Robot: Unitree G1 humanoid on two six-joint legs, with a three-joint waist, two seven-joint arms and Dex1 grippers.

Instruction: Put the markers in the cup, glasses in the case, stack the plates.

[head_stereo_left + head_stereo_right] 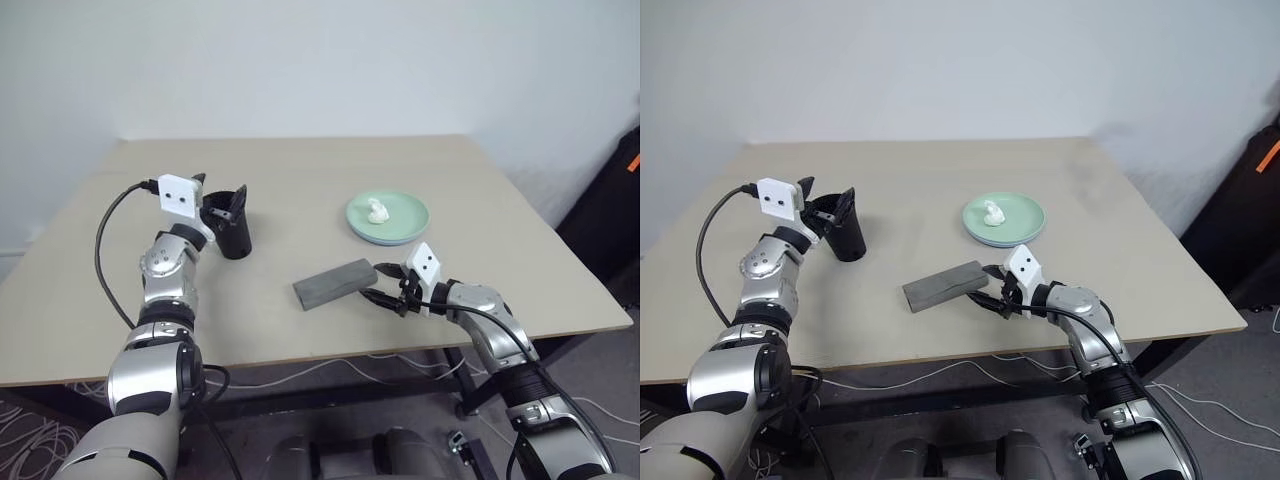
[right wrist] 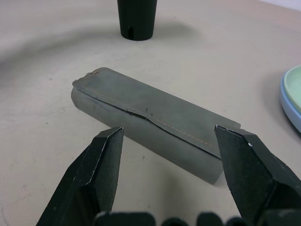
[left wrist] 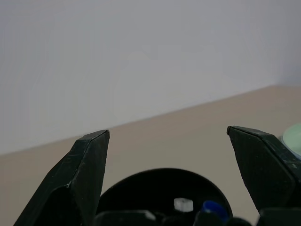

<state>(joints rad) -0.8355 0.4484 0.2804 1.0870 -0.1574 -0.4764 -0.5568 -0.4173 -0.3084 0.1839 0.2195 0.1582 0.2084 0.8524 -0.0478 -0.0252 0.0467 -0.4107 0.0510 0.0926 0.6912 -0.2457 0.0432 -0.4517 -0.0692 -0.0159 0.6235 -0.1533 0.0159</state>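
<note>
Two plates [image 1: 388,218] sit stacked on the table [image 1: 300,180], mint green over light blue (no writing legible anywhere). Left gripper [image 1: 222,205] stands spread above the cup [image 1: 233,238] holding blue-capped markers [image 3: 214,207]; right gripper [image 1: 385,284] gapes beside the closed case [image 1: 335,282].

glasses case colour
Grey, with a line of pale stitching along the lid; the glasses case shows best in the right wrist view.
</note>
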